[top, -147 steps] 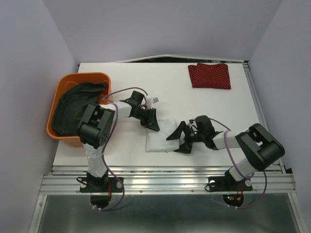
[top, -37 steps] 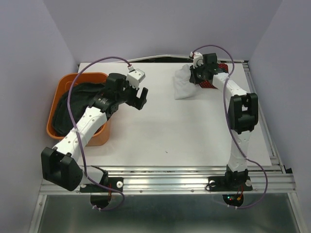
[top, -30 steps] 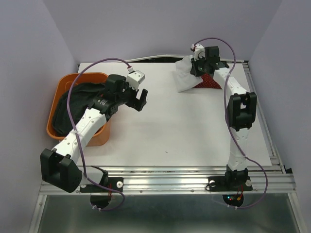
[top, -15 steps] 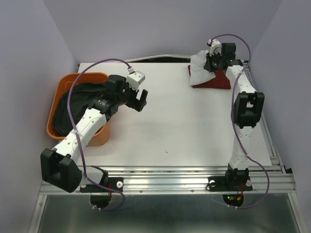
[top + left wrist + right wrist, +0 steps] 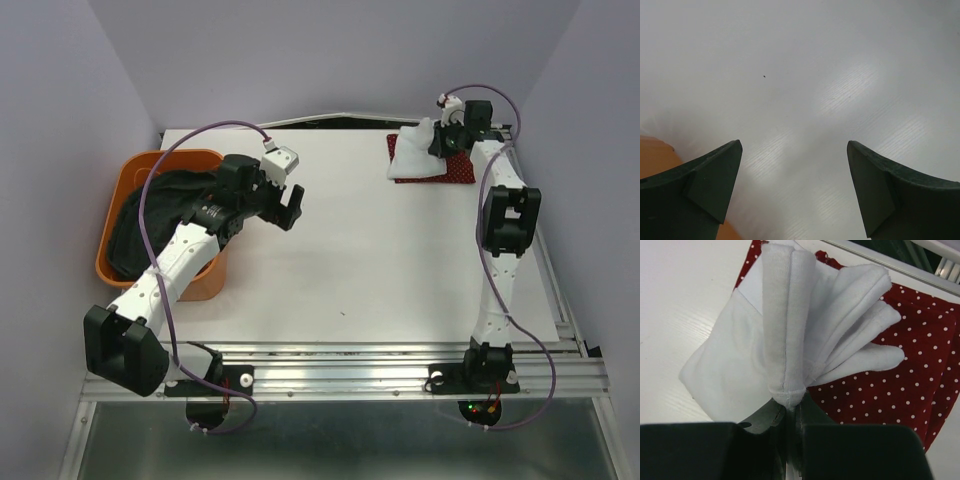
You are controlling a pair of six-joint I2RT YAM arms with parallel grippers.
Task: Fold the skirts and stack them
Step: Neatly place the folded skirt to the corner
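Note:
The folded red skirt with white dots [image 5: 462,170] [image 5: 900,385] lies at the table's far right. My right gripper [image 5: 443,140] [image 5: 792,415] is shut on a bunched edge of the folded white skirt [image 5: 414,153] [image 5: 785,335], which hangs over the red one's left part. The dark grey skirt [image 5: 150,215] lies heaped in the orange basket [image 5: 122,180] at the left. My left gripper [image 5: 291,207] [image 5: 792,150] hovers open over bare table right of the basket, nothing between its fingers.
The orange basket's corner [image 5: 655,160] shows at the lower left of the left wrist view. The white table [image 5: 370,260] stretches between the two arms. A rail [image 5: 520,200] runs along the table's right edge beside the red skirt.
My right arm has carried the white skirt from the near middle of the table to the far right, over the red skirt. The left arm lifted away, then stayed still beside the basket.

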